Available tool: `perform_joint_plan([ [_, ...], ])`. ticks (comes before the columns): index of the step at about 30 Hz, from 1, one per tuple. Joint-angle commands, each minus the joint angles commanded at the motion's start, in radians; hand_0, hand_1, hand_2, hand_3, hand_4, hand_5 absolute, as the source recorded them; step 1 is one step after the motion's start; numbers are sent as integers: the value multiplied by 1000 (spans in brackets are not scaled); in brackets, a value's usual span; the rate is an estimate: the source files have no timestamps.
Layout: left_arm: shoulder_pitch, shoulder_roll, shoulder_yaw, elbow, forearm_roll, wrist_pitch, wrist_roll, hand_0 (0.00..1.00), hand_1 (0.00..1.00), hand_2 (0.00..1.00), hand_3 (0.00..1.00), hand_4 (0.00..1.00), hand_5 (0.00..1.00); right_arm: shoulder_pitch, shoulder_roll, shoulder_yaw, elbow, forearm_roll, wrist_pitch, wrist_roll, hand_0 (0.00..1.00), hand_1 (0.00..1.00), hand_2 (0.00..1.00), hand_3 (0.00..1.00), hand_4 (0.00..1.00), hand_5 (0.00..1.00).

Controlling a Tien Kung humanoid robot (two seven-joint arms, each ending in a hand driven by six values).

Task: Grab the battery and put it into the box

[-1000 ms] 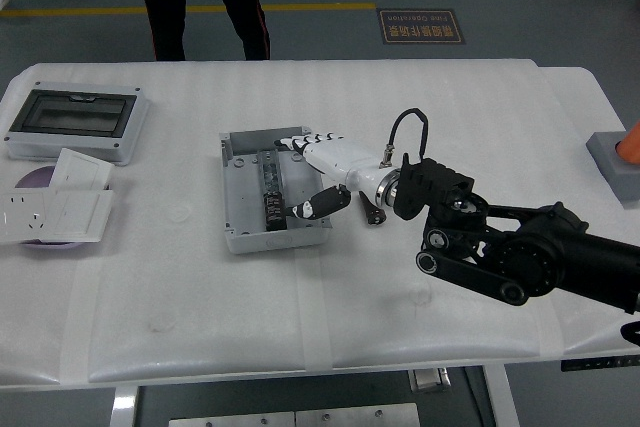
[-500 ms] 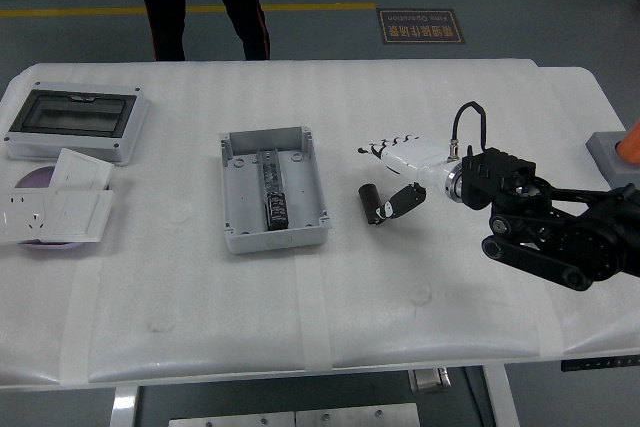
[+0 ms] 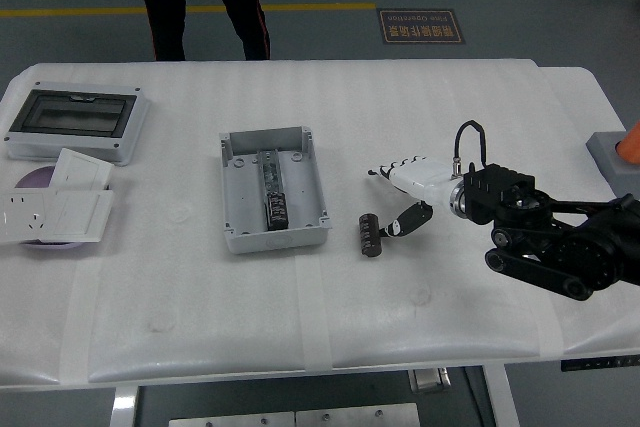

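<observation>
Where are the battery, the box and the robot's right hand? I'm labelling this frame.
battery [image 3: 369, 234]: head view, middle of its black body.
box [image 3: 299, 179]: head view, bare grey floor inside.
right hand [image 3: 410, 190]: head view, white palm, fingers open.

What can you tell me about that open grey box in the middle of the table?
The grey box is a shallow rectangular tray, plastic by the look of it, lying flat with its open side up and no lid on it. Its long side runs away from the robot. A dark strip of parts runs down the middle of its floor, and small holes show near its corners. Nothing touches it: the battery lies on the table to its right, and the robot's right hand is beyond that.
</observation>
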Motion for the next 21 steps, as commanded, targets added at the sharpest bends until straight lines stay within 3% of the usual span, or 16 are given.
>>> perform_joint_plan([
  [10, -1, 1, -1, 1, 4, 1, 0, 549, 652, 563, 542, 446, 429, 18, -21, 34, 18, -23, 10, -15, 998, 930, 992, 998, 922, 462],
  [15, 0, 3, -1, 1, 5, 1, 0, 549, 652, 563, 541, 446, 428, 38, -71, 60, 57, -10, 41, -33, 998, 925, 982, 998, 919, 463],
  [21, 5, 5, -2, 1, 8, 1, 3, 549, 652, 563, 541, 444, 426, 24, -154, 136, 163, 82, 99, -62, 998, 926, 976, 998, 913, 464],
])
